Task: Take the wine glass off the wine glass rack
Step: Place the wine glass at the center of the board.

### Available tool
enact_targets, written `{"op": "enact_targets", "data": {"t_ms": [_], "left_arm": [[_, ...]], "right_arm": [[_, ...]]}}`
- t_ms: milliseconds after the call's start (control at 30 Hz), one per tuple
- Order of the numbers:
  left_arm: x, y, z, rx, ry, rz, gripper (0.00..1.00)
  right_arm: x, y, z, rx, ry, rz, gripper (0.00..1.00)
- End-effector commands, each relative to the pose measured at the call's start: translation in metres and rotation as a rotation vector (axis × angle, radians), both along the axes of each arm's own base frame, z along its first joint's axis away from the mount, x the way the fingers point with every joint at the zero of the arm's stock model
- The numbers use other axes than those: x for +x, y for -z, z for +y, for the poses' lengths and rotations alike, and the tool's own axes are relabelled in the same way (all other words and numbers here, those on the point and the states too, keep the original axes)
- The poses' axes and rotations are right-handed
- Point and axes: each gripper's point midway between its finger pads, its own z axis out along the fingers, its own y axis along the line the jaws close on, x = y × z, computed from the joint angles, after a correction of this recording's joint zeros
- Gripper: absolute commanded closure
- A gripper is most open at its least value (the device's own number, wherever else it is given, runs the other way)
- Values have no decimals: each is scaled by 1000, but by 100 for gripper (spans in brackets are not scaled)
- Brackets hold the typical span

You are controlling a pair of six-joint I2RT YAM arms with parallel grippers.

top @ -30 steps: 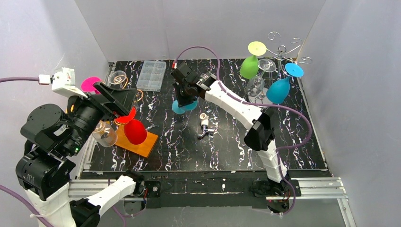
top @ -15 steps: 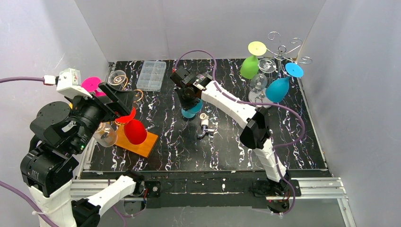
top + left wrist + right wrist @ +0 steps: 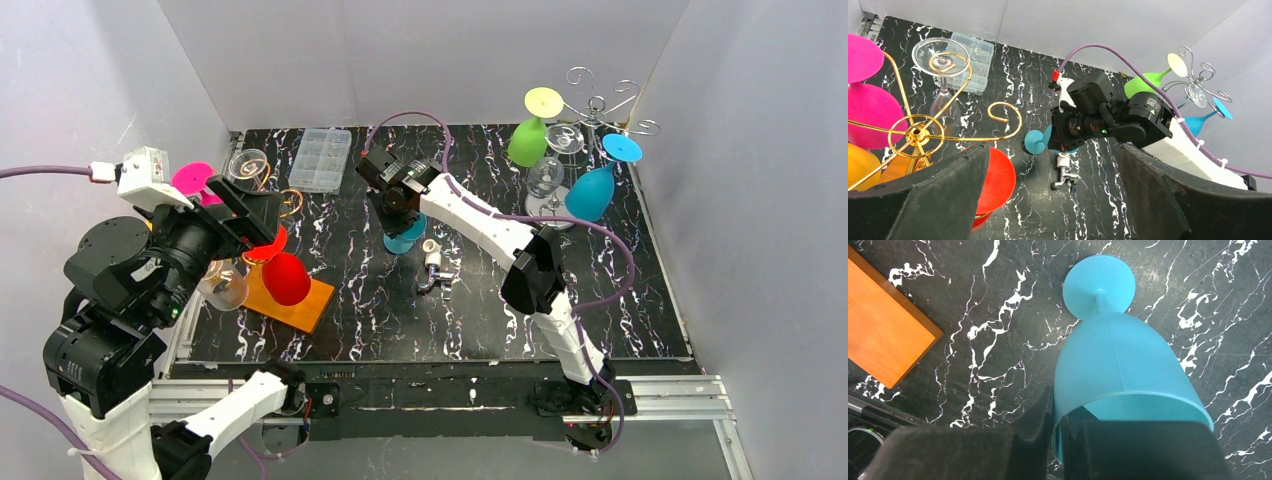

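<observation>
Teal wine glass (image 3: 404, 238) was found off the rack, near the middle of the black marbled table (image 3: 480, 300), held low and tilted in the right gripper. The silver wine glass rack (image 3: 598, 104) stood at the far right corner, well apart from it, with a green glass (image 3: 527, 142), a blue glass (image 3: 588, 190) and clear glasses hanging on it. A gold rack (image 3: 918, 132) with its own coloured glasses stood at the left edge, just beside the left gripper (image 3: 1053, 160), whose jaws stood wide apart and held nothing.

The right gripper (image 3: 1058, 415) was clamped on the bowl wall at the rim, one finger outside and one inside the mouth. The foot (image 3: 1099, 286) pointed away from the wrist. Whether it touched the table could not be told.

Assessment: the glass appeared to be frosted plastic, so light and fairly stiff, but smooth and liable to slip or pivot in a thin-wall pinch. The rim grip left stem and foot on a long lever, so a knock of the foot on the table could twist the bowl between the pads. The stem (image 3: 1100, 302), the smallest part, looked the weakest and a poor place to squeeze. The bowl wall was judged the sounder hold.
</observation>
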Motion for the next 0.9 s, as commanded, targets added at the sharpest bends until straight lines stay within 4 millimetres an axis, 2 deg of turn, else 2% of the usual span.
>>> {"op": "enact_targets", "data": {"t_ms": [0,67,233,667,867], "left_arm": [[2,4,3,17,-18,7,2],[3,5,2,15,-14,13,2],[4,7,0,13,-8,21,2],[8,14,-3,21,-5,45,1],[10,18,-4,25,-6,66,1]], "right_arm": [[3,-10,4,17,-4,-23,81],[2,-13,6,29,-2,-26,71],[4,-21,11,57,2,-40,55],[9,-54,17,139,16,-93,34],[10,-67,18,170,21,-120,29]]}}
